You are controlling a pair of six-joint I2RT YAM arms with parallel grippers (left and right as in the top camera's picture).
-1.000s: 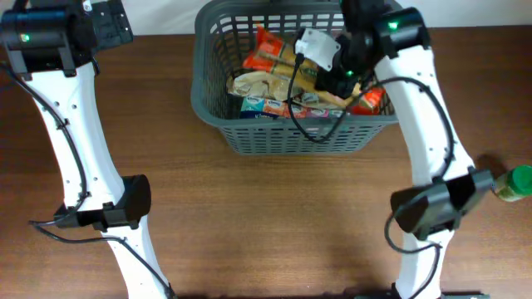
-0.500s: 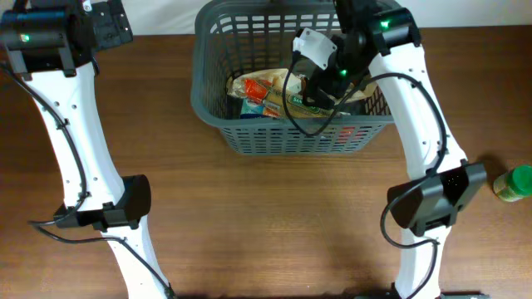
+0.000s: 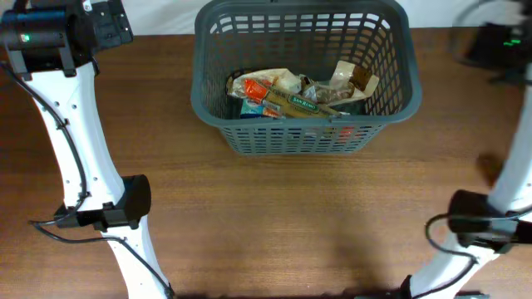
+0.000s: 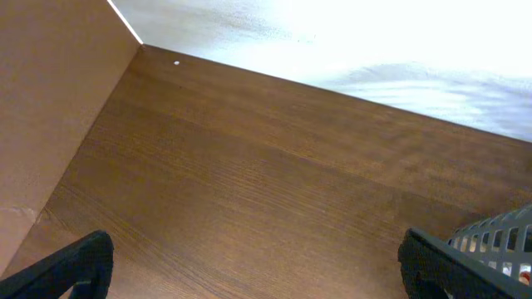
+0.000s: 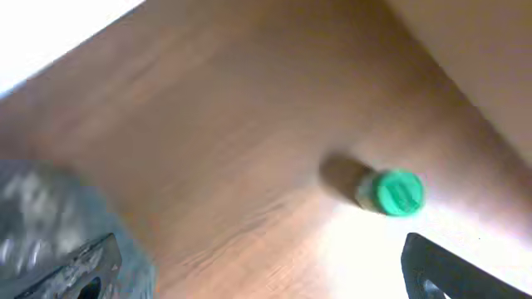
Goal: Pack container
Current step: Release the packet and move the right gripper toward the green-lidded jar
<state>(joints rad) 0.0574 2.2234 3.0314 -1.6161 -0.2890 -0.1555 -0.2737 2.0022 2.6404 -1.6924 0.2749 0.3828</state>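
Observation:
The container, a dark grey slotted basket (image 3: 304, 138), stands at the back middle of the table with several snack packets (image 3: 287, 93) lying in it. My left gripper (image 4: 266, 272) is open over bare wood at the far left, and the basket's corner (image 4: 501, 241) shows beside its right finger. In the overhead view the left gripper (image 3: 106, 22) sits at the top left. My right gripper (image 5: 268, 274) is open and empty, blurred, to the right of the basket (image 5: 37, 218). Overhead, the right gripper (image 3: 499, 43) is a dark blur at the top right.
A small jar with a green lid (image 5: 392, 192) stands on the table right of the basket, ahead of the right gripper. The right arm's base (image 3: 482, 224) and the left arm's base (image 3: 108, 208) stand near the front edge. A wall borders the table's left side (image 4: 50, 100).
The right arm has lifted out of the basket and swung far to the right. Its jaws went from shut to open, and a packet now lies in the basket. The left arm is unmoved.

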